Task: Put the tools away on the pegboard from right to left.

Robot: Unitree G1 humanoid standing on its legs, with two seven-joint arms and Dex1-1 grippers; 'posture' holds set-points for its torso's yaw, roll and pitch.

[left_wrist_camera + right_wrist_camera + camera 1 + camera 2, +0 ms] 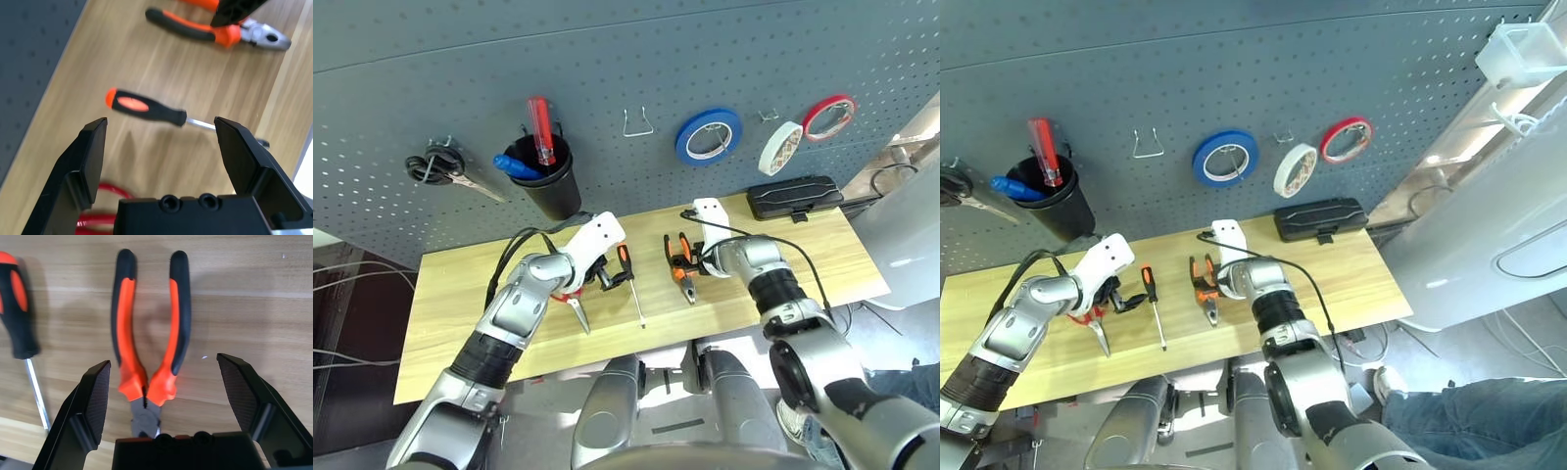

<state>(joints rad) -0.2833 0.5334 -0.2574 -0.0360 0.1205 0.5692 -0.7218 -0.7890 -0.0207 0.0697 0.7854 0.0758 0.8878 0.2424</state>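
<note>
The right gripper [164, 382] is wide open above the orange-handled steel pliers [149, 333] lying flat on the pale wooden table [822, 250]. The left gripper [161, 147], also wide open, hovers near the slim orange-and-black screwdriver [146, 108] and red-handled scissors [576, 305]. The whitish tape roll [780, 148] hangs on the perforated grey-blue pegboard [607, 69].

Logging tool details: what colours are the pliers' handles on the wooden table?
Orange with black grips, on the orange-handled pliers; clearest in the right wrist view.

The left claw [600, 277] partly covers the handles of the red-handled scissors [576, 308] in the head views, so only the blades and part of the handles show on the worktop [460, 294]. In the left wrist view the scissors' red loops are cut off at the picture's edge, and the screwdriver [146, 108] shaft passes behind a finger. The pliers [149, 338] nose shows below the right claw [164, 396] in the head views.
</note>
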